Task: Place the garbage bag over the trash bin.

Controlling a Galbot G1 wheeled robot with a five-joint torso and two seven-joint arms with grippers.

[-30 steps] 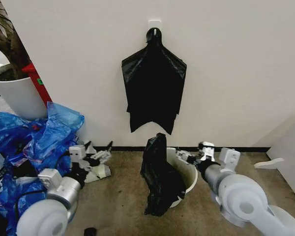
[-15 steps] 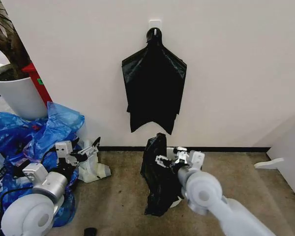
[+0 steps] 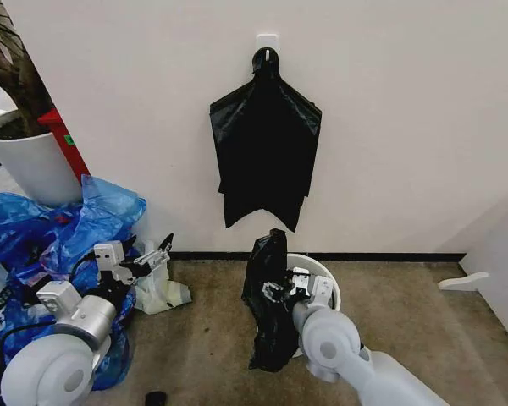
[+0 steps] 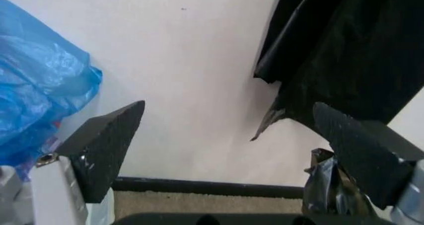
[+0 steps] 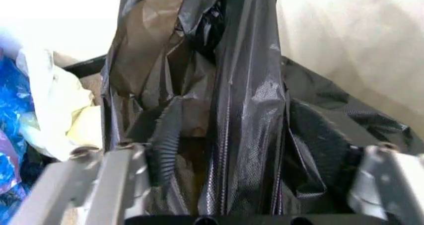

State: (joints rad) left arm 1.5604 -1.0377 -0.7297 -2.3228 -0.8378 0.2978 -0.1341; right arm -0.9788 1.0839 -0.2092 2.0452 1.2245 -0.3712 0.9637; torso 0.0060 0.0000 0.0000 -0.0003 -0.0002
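Note:
The garbage bag (image 3: pixel 273 313), glossy black and wrinkled, is draped over the left side of the trash bin (image 3: pixel 328 276) and rises in a peak above its rim. My right gripper (image 3: pixel 281 286) sits right at the bag's upper part. In the right wrist view the right gripper (image 5: pixel 245 140) is open, and a tall fold of the bag (image 5: pixel 245 86) stands between its two ribbed fingers (image 5: pixel 167 135). My left gripper (image 3: pixel 140 260) is held up open off to the left, by the blue bags. In the left wrist view the left gripper (image 4: pixel 232 145) faces the wall with nothing between its fingers.
A flat black bundle (image 3: pixel 265 152) hangs from a wall hook above the bin. Blue plastic bags (image 3: pixel 59 237) are piled at the left below a white plant pot (image 3: pixel 25 161). A pale crumpled bag (image 3: pixel 162 296) lies on the carpet, and a white object (image 3: pixel 461 281) lies at the right.
My right arm has swung left from the bin's right side across to the bag. The left arm drew back to the left, then held still.

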